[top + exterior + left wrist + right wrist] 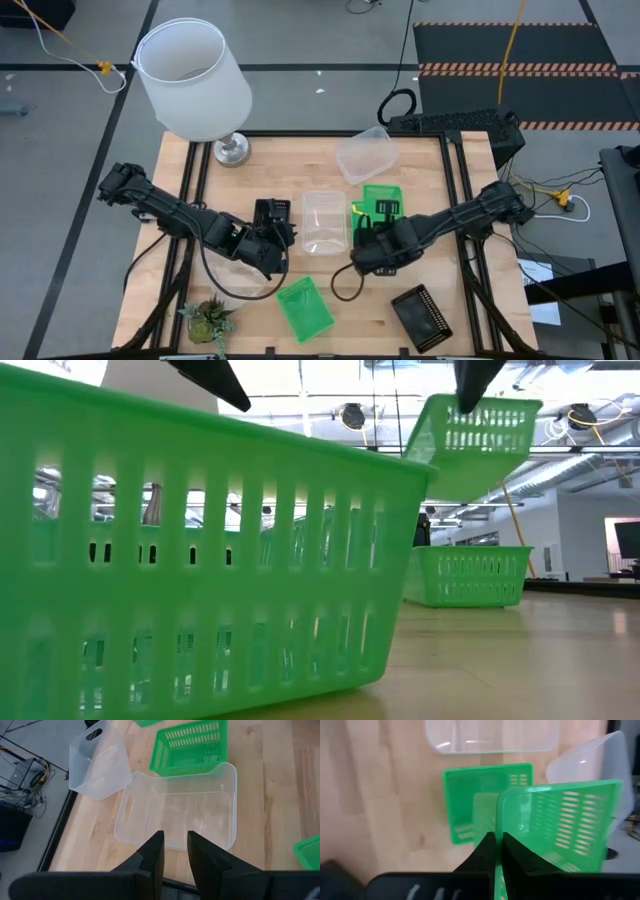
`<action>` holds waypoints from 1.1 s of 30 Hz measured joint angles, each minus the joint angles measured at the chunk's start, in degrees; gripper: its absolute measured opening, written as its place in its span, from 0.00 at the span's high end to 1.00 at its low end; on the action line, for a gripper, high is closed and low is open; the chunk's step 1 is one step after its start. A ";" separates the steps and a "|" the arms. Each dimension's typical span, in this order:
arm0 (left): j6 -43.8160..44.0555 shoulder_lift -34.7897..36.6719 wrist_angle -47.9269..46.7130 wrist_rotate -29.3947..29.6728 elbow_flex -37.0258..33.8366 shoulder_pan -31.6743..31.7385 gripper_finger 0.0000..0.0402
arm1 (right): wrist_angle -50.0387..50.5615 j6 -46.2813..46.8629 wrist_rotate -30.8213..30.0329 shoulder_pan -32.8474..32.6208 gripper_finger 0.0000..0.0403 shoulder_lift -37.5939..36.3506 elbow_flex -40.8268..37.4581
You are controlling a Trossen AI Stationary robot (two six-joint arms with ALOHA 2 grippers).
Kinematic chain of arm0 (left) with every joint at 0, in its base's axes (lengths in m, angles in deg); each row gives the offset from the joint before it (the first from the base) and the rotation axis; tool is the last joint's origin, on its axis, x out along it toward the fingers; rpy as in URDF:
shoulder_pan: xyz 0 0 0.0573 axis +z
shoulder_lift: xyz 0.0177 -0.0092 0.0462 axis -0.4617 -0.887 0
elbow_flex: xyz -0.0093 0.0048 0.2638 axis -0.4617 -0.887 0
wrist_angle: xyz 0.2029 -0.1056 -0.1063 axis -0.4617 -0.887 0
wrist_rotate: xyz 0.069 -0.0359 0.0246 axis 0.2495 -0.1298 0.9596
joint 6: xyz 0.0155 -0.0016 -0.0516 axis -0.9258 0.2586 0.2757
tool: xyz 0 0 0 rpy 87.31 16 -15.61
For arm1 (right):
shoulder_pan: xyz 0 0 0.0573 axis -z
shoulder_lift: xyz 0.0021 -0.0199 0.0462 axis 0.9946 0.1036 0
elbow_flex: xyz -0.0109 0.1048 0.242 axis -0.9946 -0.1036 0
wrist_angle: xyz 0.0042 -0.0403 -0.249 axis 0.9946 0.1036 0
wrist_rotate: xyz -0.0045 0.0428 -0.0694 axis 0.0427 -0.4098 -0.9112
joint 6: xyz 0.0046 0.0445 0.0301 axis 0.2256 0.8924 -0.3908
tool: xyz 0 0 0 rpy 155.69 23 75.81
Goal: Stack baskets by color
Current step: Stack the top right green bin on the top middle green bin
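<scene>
The lifted green basket (560, 825) hangs tilted in the air, right over another green basket (487, 800) that sits flat on the surface (460, 270). So it still needs to level out and go down into that 1. The right fingers (495, 850) are pinched tight on its rim. The left fingers (175, 852) wait slightly apart, holding nothing, near a clear basket (180, 815).
</scene>
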State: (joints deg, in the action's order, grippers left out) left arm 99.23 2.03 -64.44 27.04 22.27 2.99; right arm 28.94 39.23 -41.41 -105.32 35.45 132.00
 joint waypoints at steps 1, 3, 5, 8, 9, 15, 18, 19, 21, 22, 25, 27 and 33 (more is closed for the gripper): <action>0.03 0.00 -0.02 0.00 0.01 0.00 0.78 | 0.02 -0.35 -0.88 0.30 0.99 0.31 0.00; 0.06 -0.01 -0.06 0.00 0.01 0.00 0.78 | -0.69 -1.04 -1.38 0.70 0.99 0.87 -0.32; 0.27 0.01 -0.09 0.00 0.00 0.00 0.78 | -2.03 -1.90 -1.50 1.02 0.99 1.12 -1.14; 0.29 -0.01 -0.12 -0.02 0.00 0.00 0.78 | -5.51 -3.29 -1.51 1.32 0.99 1.11 -3.51; 0.29 -0.01 -0.12 -0.02 0.00 0.00 0.78 | -6.49 -3.53 -1.51 1.39 0.99 1.11 -4.39; 0.27 -0.01 -0.12 -0.02 0.00 0.00 0.78 | -11.69 -4.70 -2.70 1.45 0.99 1.09 -8.92; 0.27 -0.01 -0.12 -0.02 0.00 0.00 0.78 | -14.24 -4.97 -2.59 1.43 0.99 1.11 -10.90; 0.27 -0.01 -0.12 -0.02 0.00 0.00 0.78 | -14.78 -4.95 -2.58 1.43 0.99 1.11 -11.40; 0.30 -0.01 -0.09 -0.02 0.00 0.00 0.78 | -15.64 -4.96 -2.60 1.45 0.99 1.10 -12.54; 0.31 0.01 -0.09 -0.02 0.00 0.00 0.78 | -16.04 -4.96 -2.60 1.45 0.99 1.11 -13.14; 0.31 -0.01 -0.09 -0.02 0.00 0.00 0.78 | -17.27 -4.95 -2.58 1.45 0.99 1.11 -14.78; 0.31 -0.01 -0.09 -0.02 0.00 0.00 0.78 | -18.05 -4.95 -2.58 1.45 0.99 1.11 -15.65; 0.38 0.00 -0.07 -0.01 0.00 0.00 0.78 | -19.81 -4.74 -2.56 1.45 0.99 1.11 -17.06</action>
State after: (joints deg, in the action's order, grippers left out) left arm 99.60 2.03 -64.51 27.02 22.27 2.99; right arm 9.12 34.49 -43.97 -103.87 36.56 114.94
